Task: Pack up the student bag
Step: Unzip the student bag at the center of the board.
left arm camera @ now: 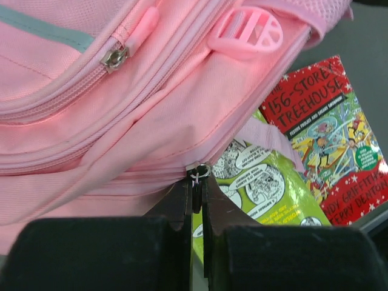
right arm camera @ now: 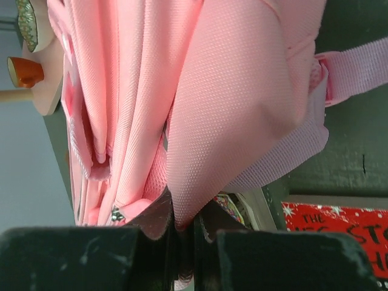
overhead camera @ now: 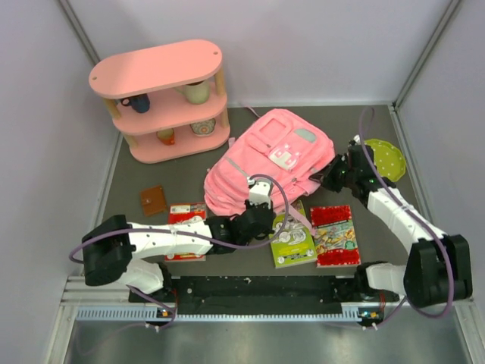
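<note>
The student bag point(overhead camera: 269, 159), a soft pink backpack with a white-and-pink patch, lies on the table's middle. My left gripper point(overhead camera: 258, 196) is at its near edge. In the left wrist view this gripper point(left arm camera: 198, 193) is shut on the small dark zipper pull point(left arm camera: 198, 180) hanging from a metal slider on the bag point(left arm camera: 121, 109). My right gripper point(overhead camera: 327, 177) is at the bag's right side. In the right wrist view it point(right arm camera: 185, 221) is shut on a fold of the bag's pink fabric point(right arm camera: 230, 91), with a strap point(right arm camera: 357, 66) beside it.
A green book point(overhead camera: 292, 239) and a red book point(overhead camera: 334, 235) lie near the bag, the green one partly under it point(left arm camera: 267, 188). Another red book point(overhead camera: 186, 216) and a brown card point(overhead camera: 153, 200) lie left. A pink shelf point(overhead camera: 163, 98) stands back left, and a green plate point(overhead camera: 385, 158) lies right.
</note>
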